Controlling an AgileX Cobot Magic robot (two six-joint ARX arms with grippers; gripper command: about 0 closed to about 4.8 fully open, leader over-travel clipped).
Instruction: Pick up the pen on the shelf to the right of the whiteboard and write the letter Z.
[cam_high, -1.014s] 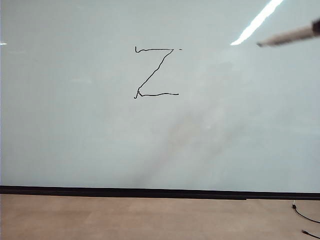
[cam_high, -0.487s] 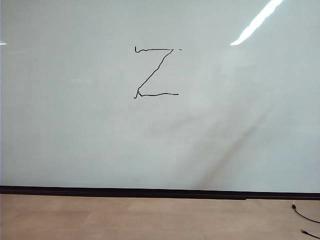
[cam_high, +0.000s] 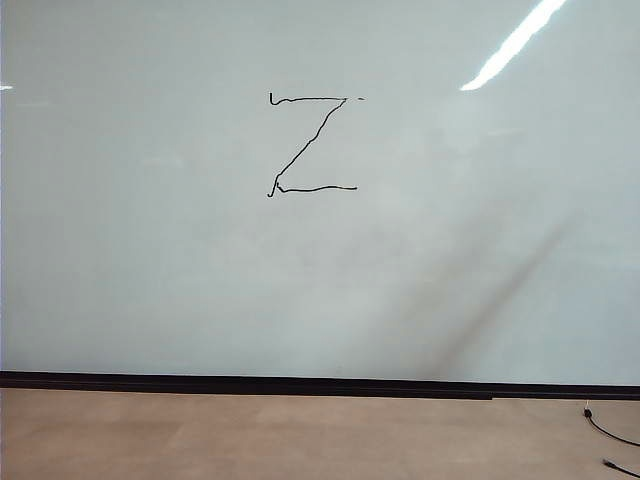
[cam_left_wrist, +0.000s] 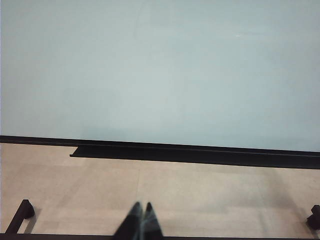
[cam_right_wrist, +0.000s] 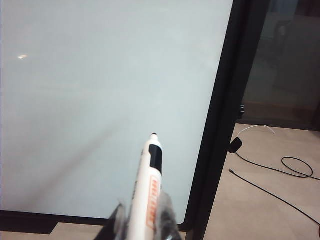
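one pen sits clamped in the right gripper, low centre of the right wrist frame, tip up and off the whiteboard, likely held clear so it adds no stray mark; the board's black right edge stands just beside it; one left gripper, fingers pressed together on nothing, rests low centre in its own frame above the tan floor; one letter z, all three strokes done, upper centre of the exterior frame; neither gripper shows there.
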